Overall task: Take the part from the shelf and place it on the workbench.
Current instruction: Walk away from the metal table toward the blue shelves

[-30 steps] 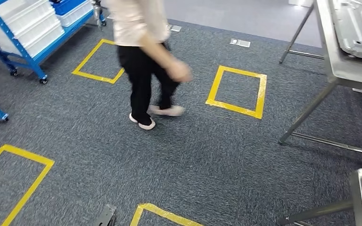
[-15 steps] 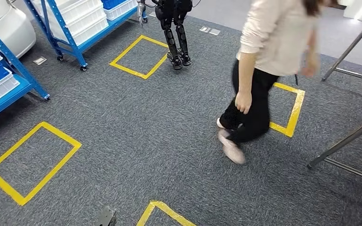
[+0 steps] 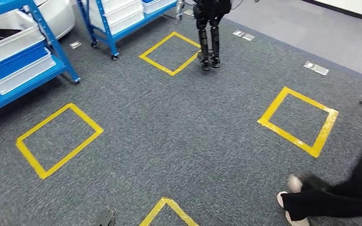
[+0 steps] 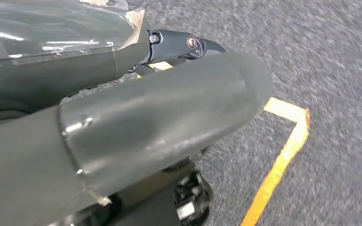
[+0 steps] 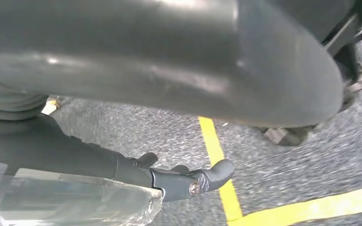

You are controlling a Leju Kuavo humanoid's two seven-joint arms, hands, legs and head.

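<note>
Part cannot be picked out for certain: a dark shape point(image 3: 0, 34) lies in a white bin point(image 3: 14, 44) on the blue shelf point(image 3: 52, 56) at the left, and that may be it. The right hand point(image 5: 188, 181) holds nothing, its dark fingers stretched well apart from the thumb. The left hand point(image 4: 179, 44) carries nothing I can see, but I cannot tell how its fingers lie.

The main risk, as I judge it, is a collision while walking. A person point(image 3: 339, 202), blurred, is near on the right, and another robot point(image 3: 209, 37) stands by the farther shelf. Stopping off the yellow tape square point(image 3: 59, 139) could put the bin out of reach.

No label or writing can be read.
</note>
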